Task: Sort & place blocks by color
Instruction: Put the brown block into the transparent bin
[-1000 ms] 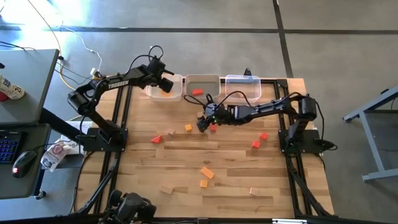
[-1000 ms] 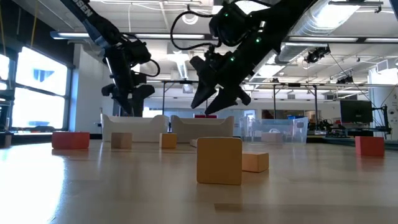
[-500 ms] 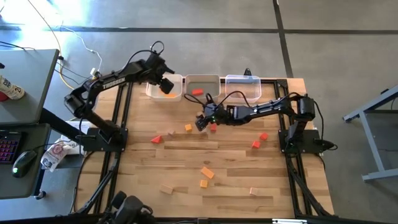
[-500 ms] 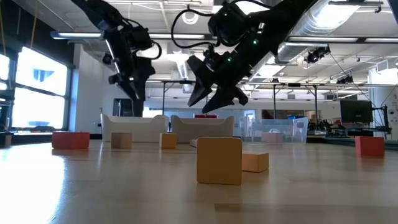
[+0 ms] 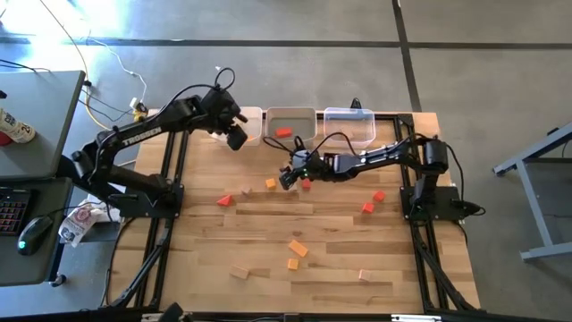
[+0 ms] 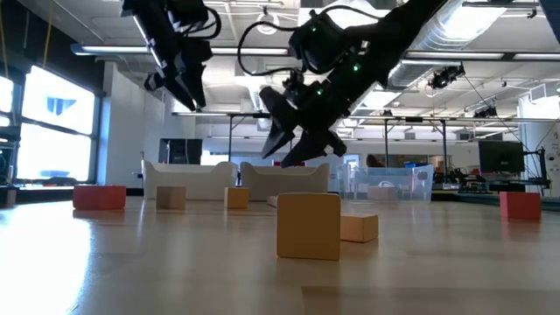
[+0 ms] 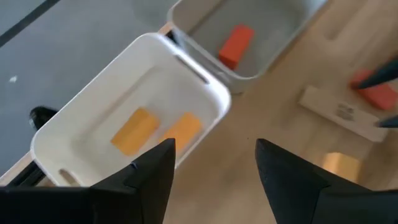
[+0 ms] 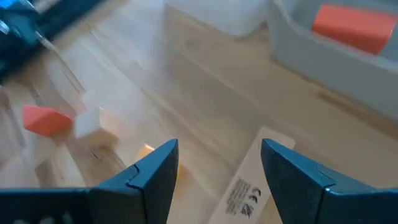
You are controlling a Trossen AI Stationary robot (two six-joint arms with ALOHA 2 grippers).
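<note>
On the left, the left gripper [image 5: 236, 137] hangs by the white bin [image 5: 250, 128] with its fingers wide and nothing in them. Two orange blocks [image 7: 155, 130] lie in that bin. Next is the gray bin [image 5: 291, 124] with one red block [image 5: 284, 132] inside. In the middle, the right gripper [image 5: 288, 177] hovers low over the table [image 5: 331, 241], fingers wide and empty, near a pale block [image 8: 245, 186]. More blocks [image 5: 298, 248] are spread well apart on the table. I think the gripper could bump the red block [image 5: 306, 184] just beside it and push it away. It could also grab two blocks together.
</note>
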